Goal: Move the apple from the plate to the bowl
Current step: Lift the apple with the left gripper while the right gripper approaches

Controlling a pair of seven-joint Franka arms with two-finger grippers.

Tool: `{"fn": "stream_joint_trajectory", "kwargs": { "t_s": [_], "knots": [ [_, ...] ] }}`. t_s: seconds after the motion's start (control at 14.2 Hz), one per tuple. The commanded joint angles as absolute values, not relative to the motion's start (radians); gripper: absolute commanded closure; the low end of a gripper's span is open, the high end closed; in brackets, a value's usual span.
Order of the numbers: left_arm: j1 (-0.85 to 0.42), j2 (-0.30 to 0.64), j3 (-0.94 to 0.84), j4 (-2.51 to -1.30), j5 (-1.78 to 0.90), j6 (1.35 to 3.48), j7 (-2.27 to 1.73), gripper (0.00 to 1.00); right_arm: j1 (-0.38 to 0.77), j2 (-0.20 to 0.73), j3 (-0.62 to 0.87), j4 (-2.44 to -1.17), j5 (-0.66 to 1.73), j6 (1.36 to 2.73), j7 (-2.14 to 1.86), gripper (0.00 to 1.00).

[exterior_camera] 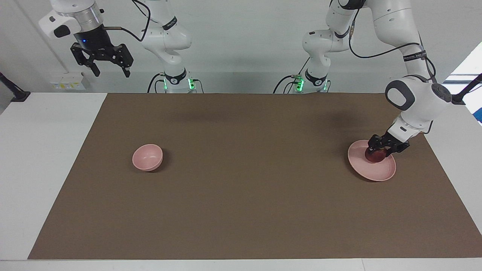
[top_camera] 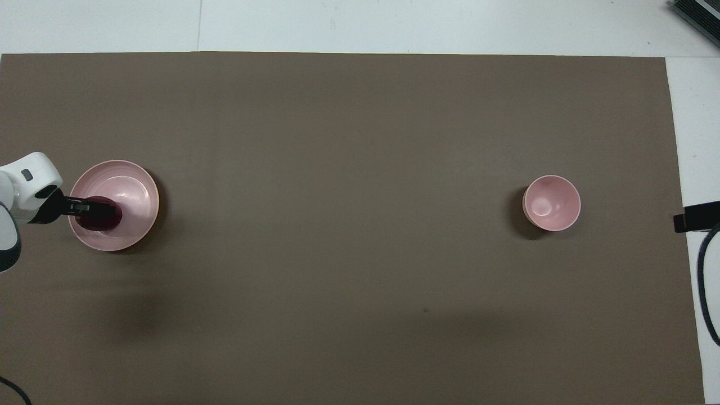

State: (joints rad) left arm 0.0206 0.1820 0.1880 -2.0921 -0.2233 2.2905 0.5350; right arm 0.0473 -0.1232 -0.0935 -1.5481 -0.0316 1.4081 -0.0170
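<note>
On white table (exterior_camera: 45, 158), brown mat (exterior_camera: 248, 195)

A matt brown mat (exterior_camera: 241, 195), paper- or card-like and smooth, is laid over a smooth white table (exterior_camera: 45, 150). The plate (exterior_camera: 376, 171) is seen as pale pink with a slight sheen and faint rings inside, plastic-looking. The bowl (exterior_camera: 147, 158) is pale pink, matt outside, with a soft highlight inside. The apple (exterior_camera: 374, 156) is shown dark red, dull-skinned. Arm shells are glossy white plastic; the left gripper (exterior_camera: 381, 148) and right gripper (exterior_camera: 110, 71) are matt black.
</note>
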Motion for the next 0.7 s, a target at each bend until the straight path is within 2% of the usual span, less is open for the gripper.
{"fn": "stream_joint_trajectory", "kwargs": {
  "t_s": [0.0,0.42,0.63],
  "knots": [
    [0.018,0.167,0.175,-2.066,-0.244,2.219,0.555,1.00,0.043,-0.146,-0.087,-1.578,-0.015,1.430,-0.034,0.00],
    [-0.067,0.026,0.164,-2.029,-0.311,2.001,0.445,1.00,0.041,-0.156,-0.089,-1.580,-0.014,1.416,-0.054,0.00],
    [-0.075,-0.002,0.076,-2.028,-0.373,1.976,0.315,1.00,0.044,-0.164,-0.086,-1.612,-0.008,1.427,-0.014,0.00]
  ]
}}
